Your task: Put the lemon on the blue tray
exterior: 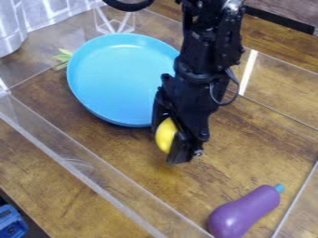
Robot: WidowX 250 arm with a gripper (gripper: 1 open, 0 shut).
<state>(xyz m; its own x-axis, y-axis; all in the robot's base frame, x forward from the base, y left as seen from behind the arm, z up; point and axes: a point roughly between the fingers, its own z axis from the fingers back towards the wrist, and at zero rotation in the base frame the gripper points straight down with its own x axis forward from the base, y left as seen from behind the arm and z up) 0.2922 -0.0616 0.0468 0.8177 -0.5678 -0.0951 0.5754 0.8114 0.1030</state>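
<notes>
We see the tray (118, 79) on the wooden tabletop (137, 177), in the left and far part of the view, with a leafy toy top (62, 59) showing at its left rim. Nearer to us and to the right of the tray's near edge, the lemon (165, 136) lies between the fingertips of the gripper (181, 139), roughly mid-view. We find the eggplant (244, 212) on the tabletop at the near right, well apart from the tray, and a transparent panel (81, 163) running diagonally along the near left side.
</notes>
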